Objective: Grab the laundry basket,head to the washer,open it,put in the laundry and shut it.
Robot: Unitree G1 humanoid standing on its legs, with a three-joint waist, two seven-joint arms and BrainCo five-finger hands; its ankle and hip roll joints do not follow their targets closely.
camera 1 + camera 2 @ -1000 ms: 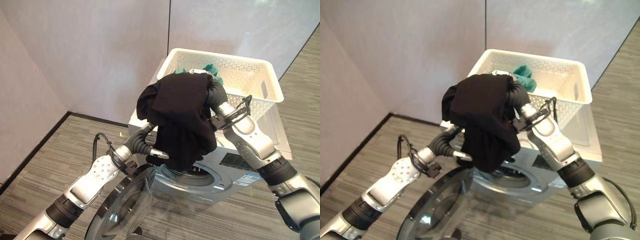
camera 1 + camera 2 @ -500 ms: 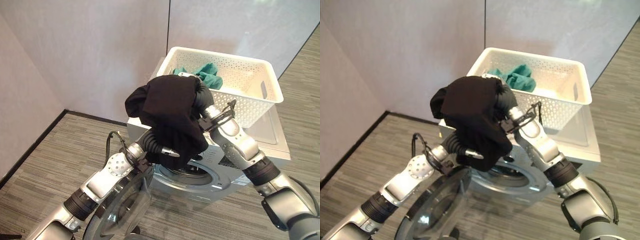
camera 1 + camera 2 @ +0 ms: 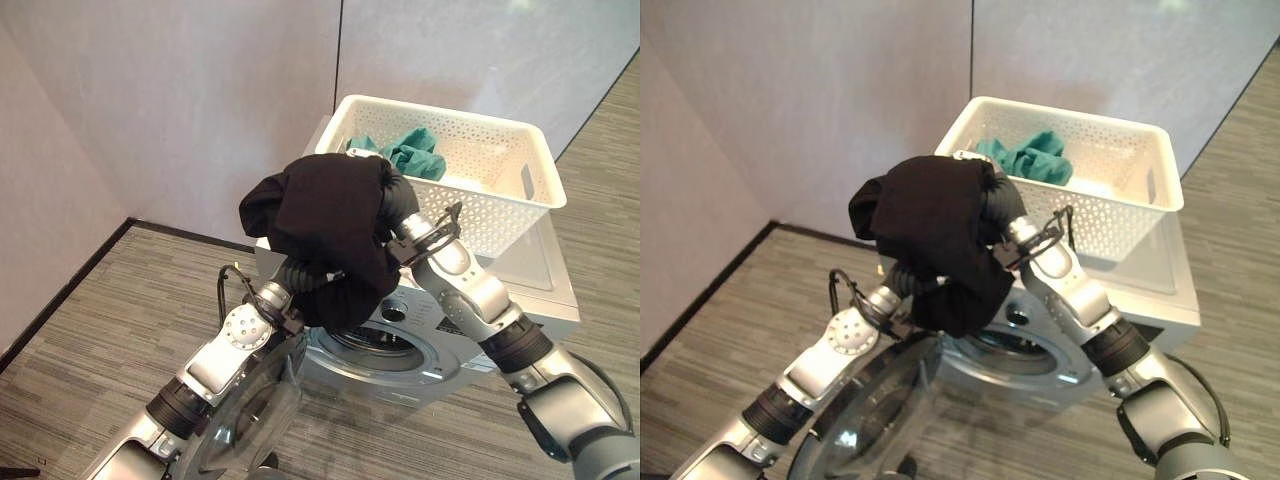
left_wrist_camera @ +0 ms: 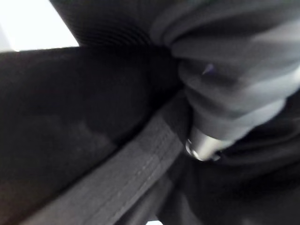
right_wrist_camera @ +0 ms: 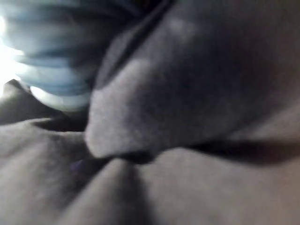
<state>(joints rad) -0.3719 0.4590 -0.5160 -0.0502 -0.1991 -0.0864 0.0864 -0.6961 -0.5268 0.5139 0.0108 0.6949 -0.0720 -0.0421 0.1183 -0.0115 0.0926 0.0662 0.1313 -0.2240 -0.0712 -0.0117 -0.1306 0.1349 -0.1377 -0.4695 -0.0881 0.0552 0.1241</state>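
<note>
Centre frame, we hold the black garment (image 3: 330,215) over the open washer (image 3: 400,350); cloth hides both hands, grips indeterminable.

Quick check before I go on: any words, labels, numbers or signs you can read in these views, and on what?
No text can be read.
Washer: any print on its front panel is too small to make out.
White laundry basket: plain perforated walls, no label visible.
Black garment: no print or tag visible.
Teal cloth in the basket: no print visible.
</note>
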